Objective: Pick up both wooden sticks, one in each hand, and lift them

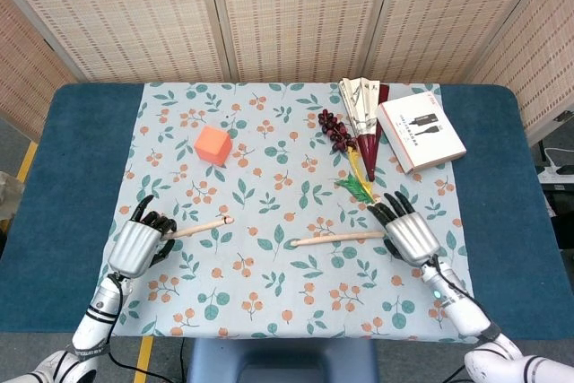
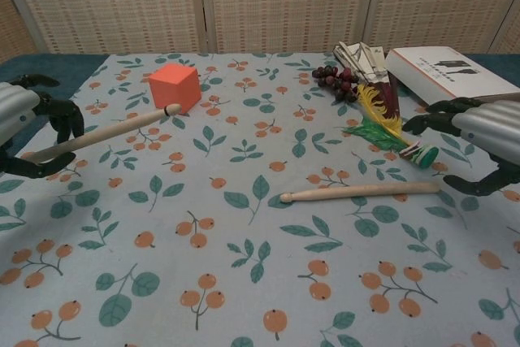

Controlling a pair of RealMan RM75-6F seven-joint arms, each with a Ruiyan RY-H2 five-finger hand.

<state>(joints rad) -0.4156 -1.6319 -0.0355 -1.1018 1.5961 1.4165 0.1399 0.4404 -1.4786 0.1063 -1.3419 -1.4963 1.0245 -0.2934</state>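
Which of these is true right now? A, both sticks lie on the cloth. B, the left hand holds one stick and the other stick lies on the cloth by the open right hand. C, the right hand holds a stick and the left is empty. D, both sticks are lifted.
B: the left hand grips one stick raised off the cloth, while the other stick lies flat beside the right hand, whose fingers are spread.

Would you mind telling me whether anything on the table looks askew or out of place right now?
Nothing looks spilled or damaged. The only asymmetry: the left hand holds one wooden stick raised at a slant, while the other wooden stick lies flat on the cloth, with the right hand open by its far end.
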